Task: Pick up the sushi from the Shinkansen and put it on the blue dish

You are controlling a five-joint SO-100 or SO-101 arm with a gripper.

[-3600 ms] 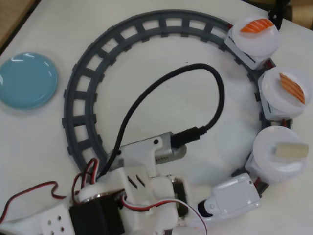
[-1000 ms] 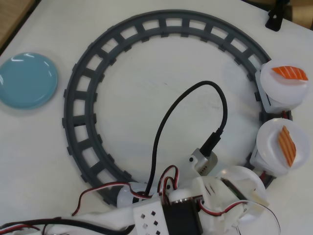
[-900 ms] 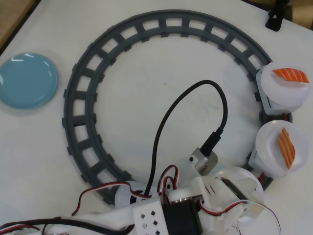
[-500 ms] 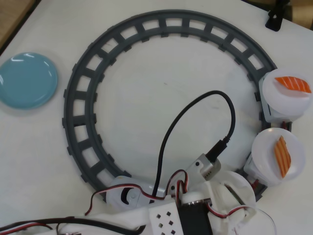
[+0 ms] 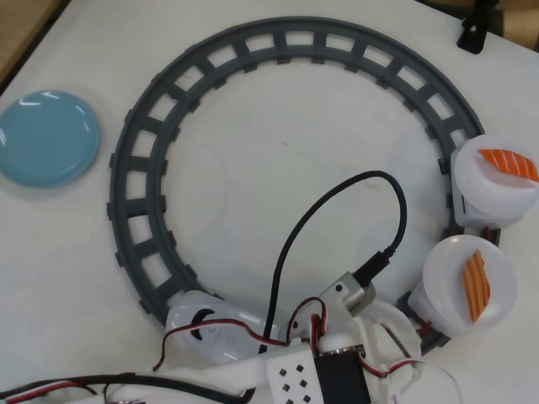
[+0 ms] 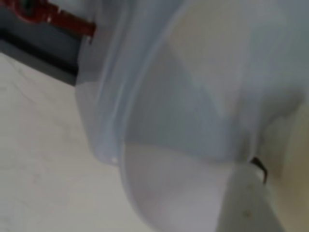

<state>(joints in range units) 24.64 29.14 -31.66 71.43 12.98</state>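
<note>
On the grey circular track (image 5: 135,160), taken as landmark, the items stand as follows.

Blue dish (image 5: 46,139): outside the track's left arc in the overhead view, close beside it, bare. Nothing delivered yet.

Shinkansen (image 5: 206,316): rounded white nose on the track's lower arc, largely under the arm (image 5: 320,379). Cars trail anticlockwise up the right arc; the train's middle is covered by the arm.

White plates: one (image 5: 497,181) on the right arc carries the orange-and-white striped piece (image 5: 508,164); the next (image 5: 467,286), lower on the same arc, carries the plain orange piece (image 5: 476,284). A third plate's rim (image 5: 400,316) shows just beside the arm at the lower right arc.

Sushi: beige block not visible in the overhead view. The wrist view shows a blurred pale plate wall (image 6: 159,96) at close range, with a cream shape at the right edge that may be the block; not certain.

Gripper: hidden beneath the arm in the overhead view, only a pale fingertip discernible in the wrist view; spread or pressed together cannot be told.

Black cable (image 5: 337,219): loops inside the track ring.

Progress, judged: early. The arm sits over the third plate, approach or grasp stage; lift, carry across the ring and placement all remain.
</note>
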